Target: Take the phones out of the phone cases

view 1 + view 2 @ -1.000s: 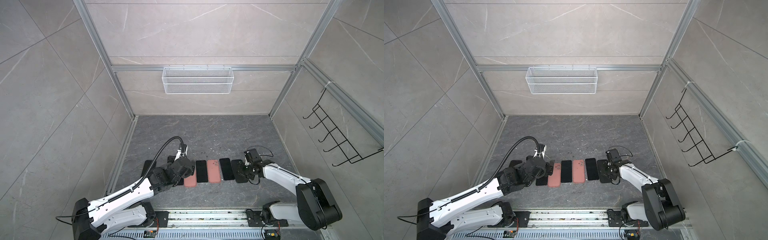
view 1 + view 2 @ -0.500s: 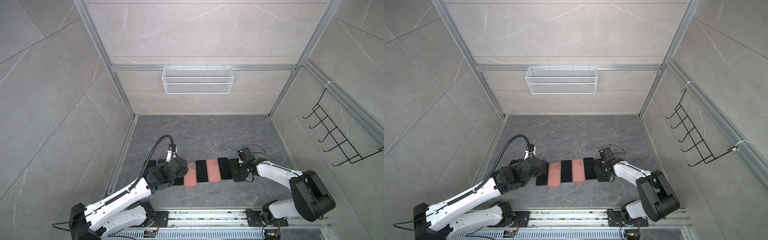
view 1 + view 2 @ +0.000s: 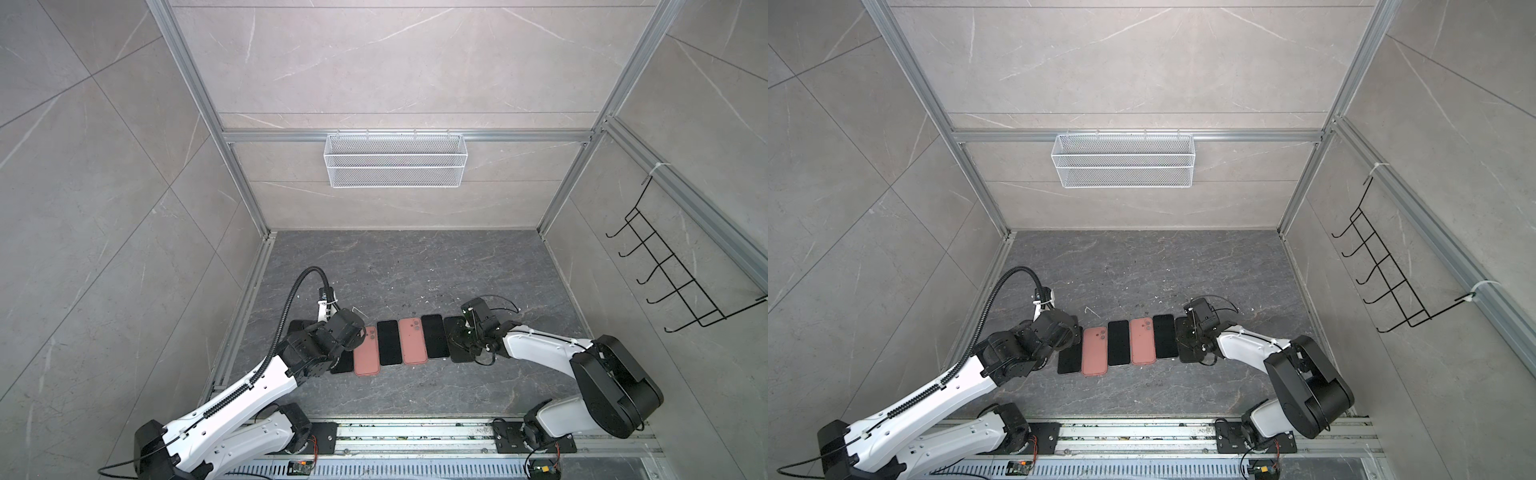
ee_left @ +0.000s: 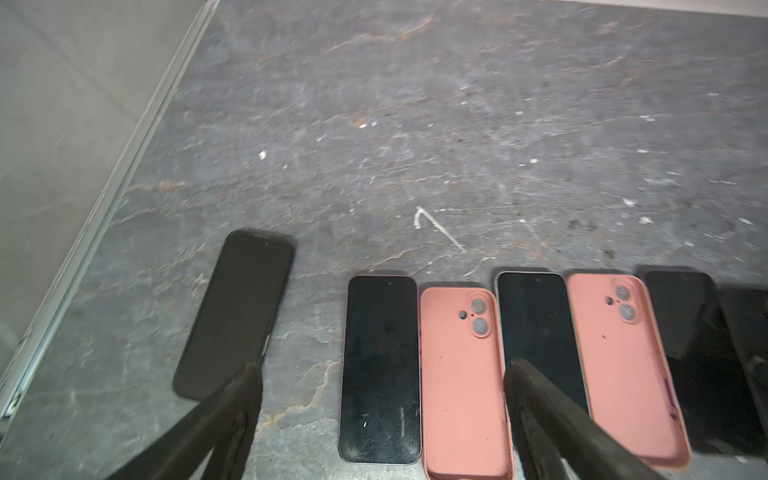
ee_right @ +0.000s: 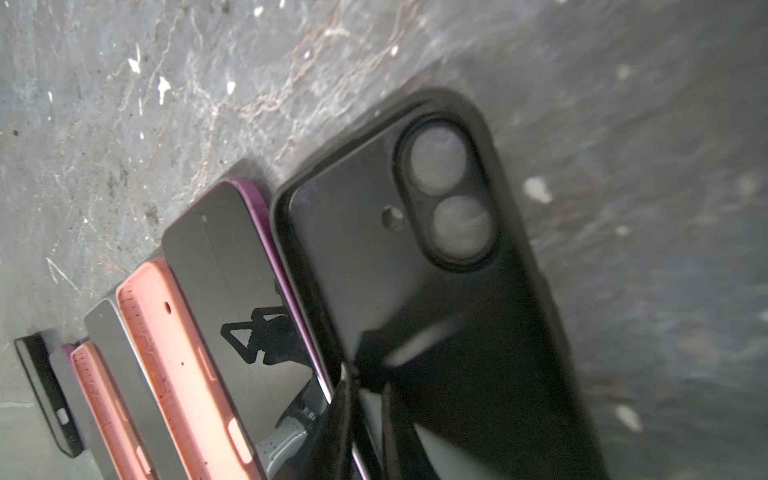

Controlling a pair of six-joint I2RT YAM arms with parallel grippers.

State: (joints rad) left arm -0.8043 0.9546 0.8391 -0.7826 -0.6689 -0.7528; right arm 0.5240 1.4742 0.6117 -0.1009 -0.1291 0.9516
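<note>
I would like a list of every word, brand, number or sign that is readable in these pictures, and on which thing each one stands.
None: no text can be read in any view.
On the pink cases: plain, only lens holes.
On the black case: no mark visible.
On the phone screens: dark, nothing displayed.
On the small circuit board at the front: any print is too small to read.

A white wire basket (image 3: 395, 166) hangs on the back wall (image 3: 395, 62) — a black hook rack (image 3: 681, 282) to its right, dark stone floor (image 3: 415, 257) below it.
</note>
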